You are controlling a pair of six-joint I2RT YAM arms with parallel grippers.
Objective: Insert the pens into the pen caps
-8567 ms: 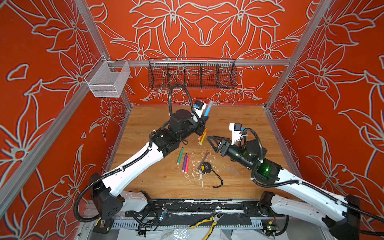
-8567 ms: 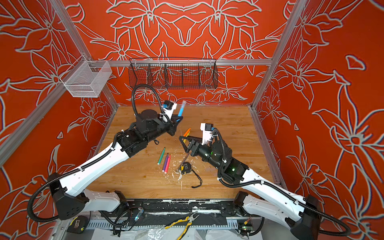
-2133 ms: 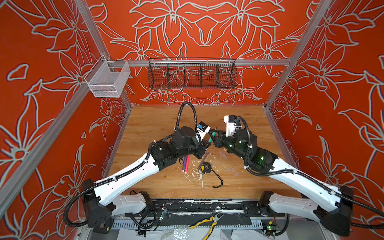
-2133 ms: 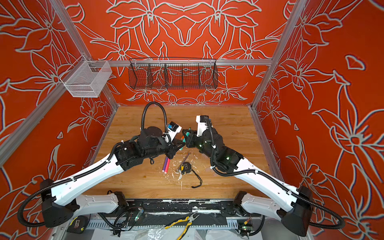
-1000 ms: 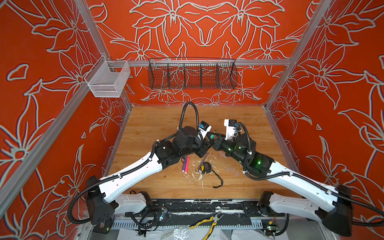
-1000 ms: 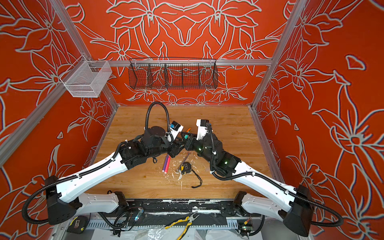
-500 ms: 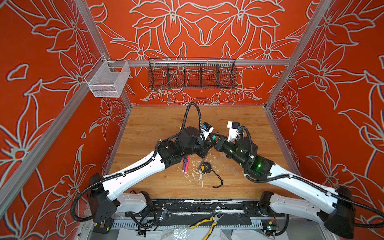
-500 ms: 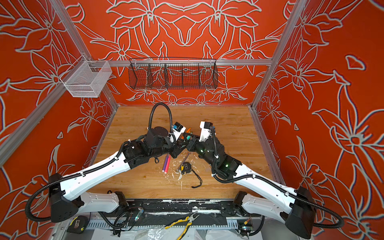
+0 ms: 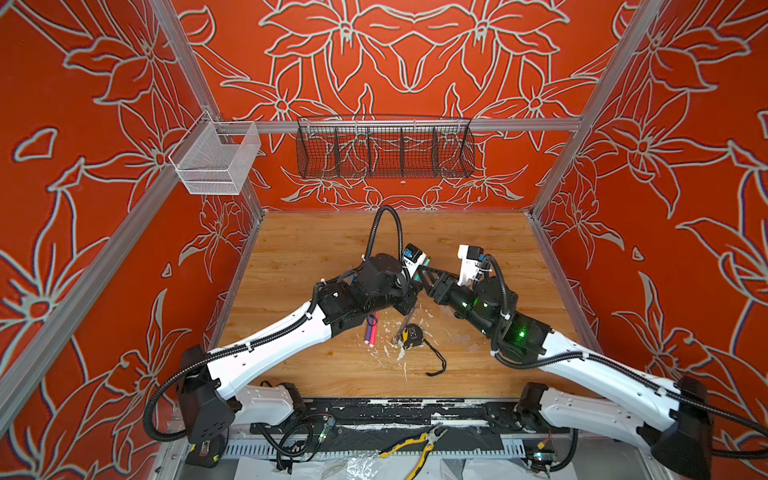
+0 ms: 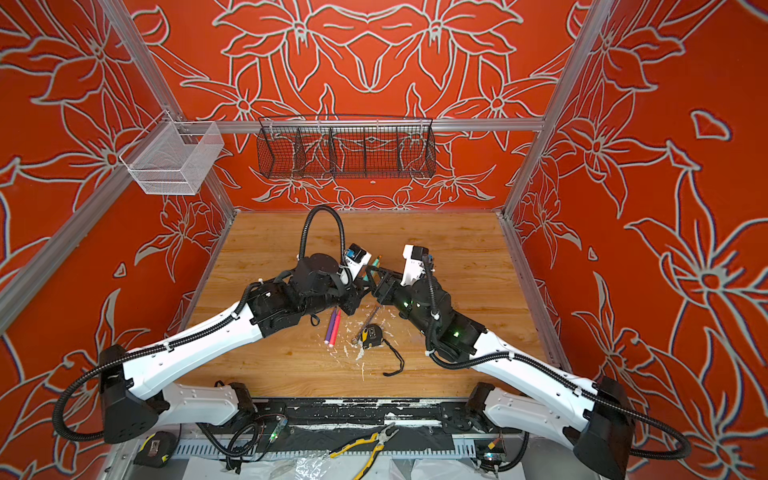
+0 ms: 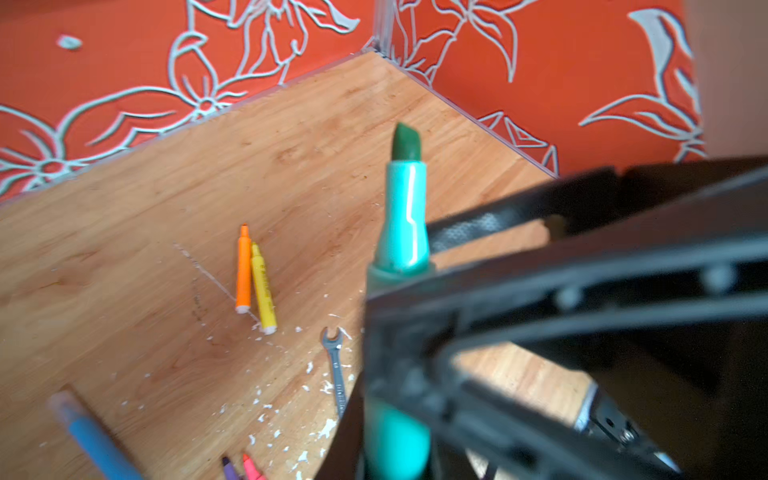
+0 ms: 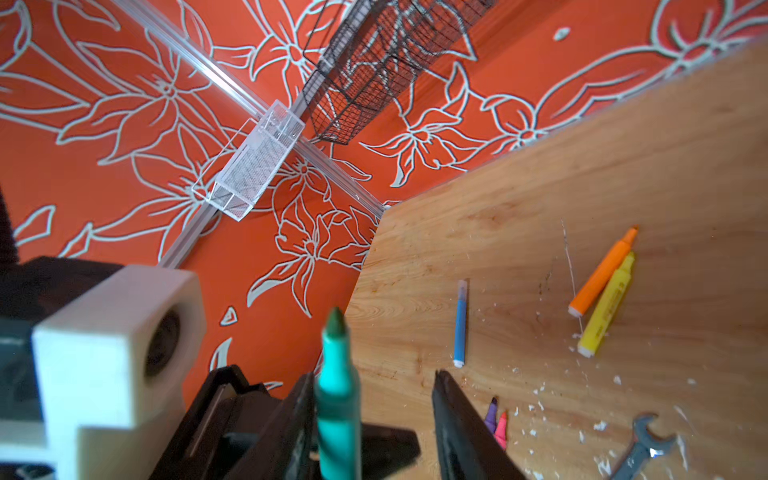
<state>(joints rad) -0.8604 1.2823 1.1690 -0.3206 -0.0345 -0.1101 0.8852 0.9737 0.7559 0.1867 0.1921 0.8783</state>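
One green pen [image 11: 405,224] stood clamped in your left jaws, tip exposed for capping; right jaws spread apart.

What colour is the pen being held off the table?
The pen is turquoise-green with a dark green tip, clearest in the left wrist view.

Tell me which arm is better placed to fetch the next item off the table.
Right. The left gripper is shut on the green pen; the right gripper stands open, holding nothing, so it is free.
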